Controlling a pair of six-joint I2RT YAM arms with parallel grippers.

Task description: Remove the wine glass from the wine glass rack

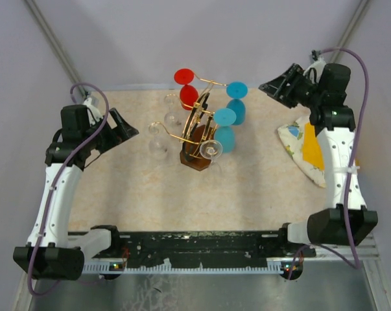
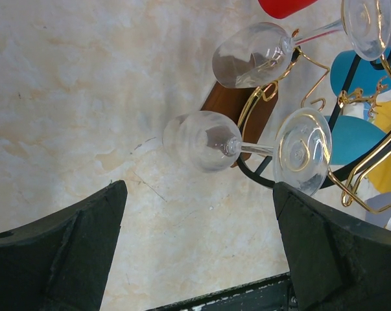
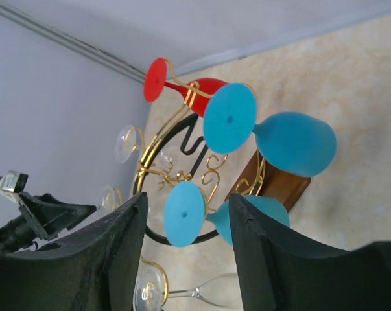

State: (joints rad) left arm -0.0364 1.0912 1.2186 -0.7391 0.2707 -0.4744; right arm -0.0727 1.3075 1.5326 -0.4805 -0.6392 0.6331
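On rack [image 1: 194, 159], wine glass [image 2: 205, 140] bowl-down

A beige, marbled counter [image 1: 260, 188] is seen, enclosed by pale lilac walls [image 1: 201, 39]. Grey frame bars [image 1: 52, 39] are set slanting in the two back corners. A white patterned cloth [image 1: 292, 137] with an orange-yellow patch is laid at the counter's right edge, partly hidden. Along the near edge a black strip [image 1: 201, 243] with a pale toothed border is fitted, and a grey metal sheet [image 1: 201, 291] is seen below it. In the left wrist view, faint dark scratches [image 2: 140, 184] are marked on the counter.
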